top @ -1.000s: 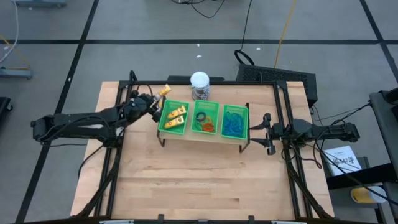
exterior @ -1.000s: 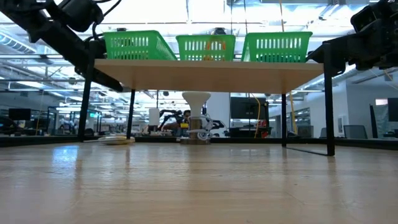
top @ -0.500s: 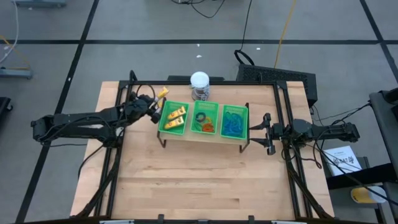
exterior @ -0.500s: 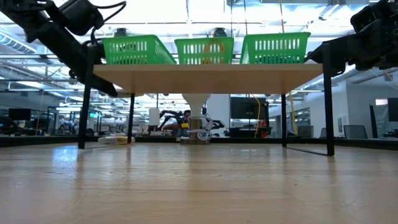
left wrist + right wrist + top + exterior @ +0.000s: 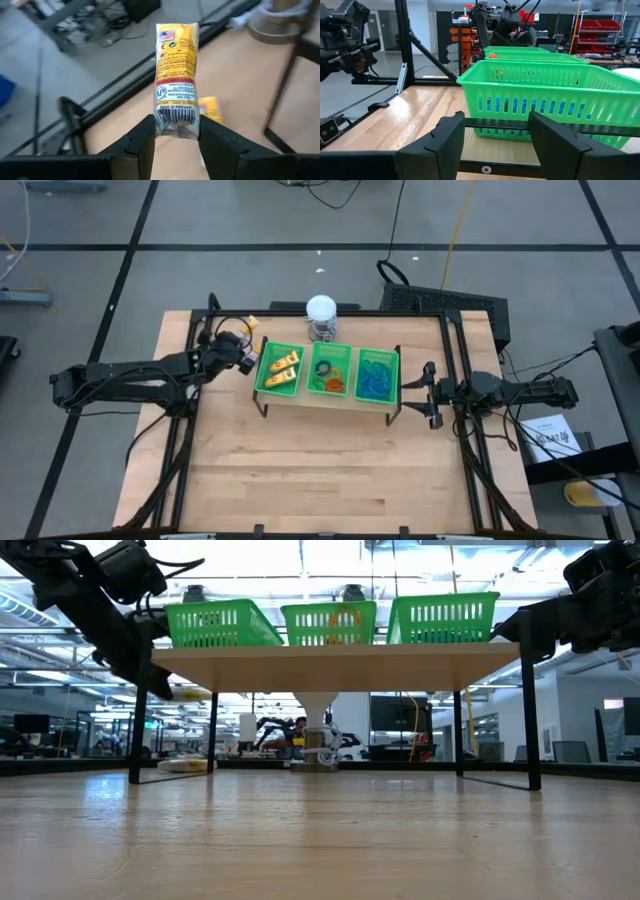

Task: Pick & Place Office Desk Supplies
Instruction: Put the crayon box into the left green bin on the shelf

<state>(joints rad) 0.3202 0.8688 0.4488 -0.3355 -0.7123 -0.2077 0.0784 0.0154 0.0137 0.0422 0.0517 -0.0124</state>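
Three separate green baskets sit on a small raised wooden shelf (image 5: pixel 325 403) with black legs. The left basket holds yellow-and-white packets (image 5: pixel 283 367), the middle one rings (image 5: pixel 330 375), the right one blue loops (image 5: pixel 377 377). My left gripper (image 5: pixel 243 342) is just beyond the left basket's far-left corner, shut on a yellow packet (image 5: pixel 176 65) that also shows in the high view (image 5: pixel 250 324). My right gripper (image 5: pixel 428 393) waits open at the shelf's right end, facing the right basket (image 5: pixel 545 95). My left gripper pinches the yellow packet by its barcode end (image 5: pixel 176 120) between its two fingers (image 5: pixel 145 137). It comes from the table's left side, slanting down. The packet sticks out past the fingertips in line with them, lifted clear of the table.
A white-topped round jar (image 5: pixel 320 311) stands behind the middle basket. Another yellow piece (image 5: pixel 210 107) lies on the table under the held packet. The shelf's black legs (image 5: pixel 135 735) stand close to my left arm. Bare wooden tabletop (image 5: pixel 320 470) lies on the near side of the shelf.
My left gripper has turned at the wrist and tipped downward while shifting a little sideways and down. The yellow packet, still held, has swung away from the left basket's corner toward the table's left.
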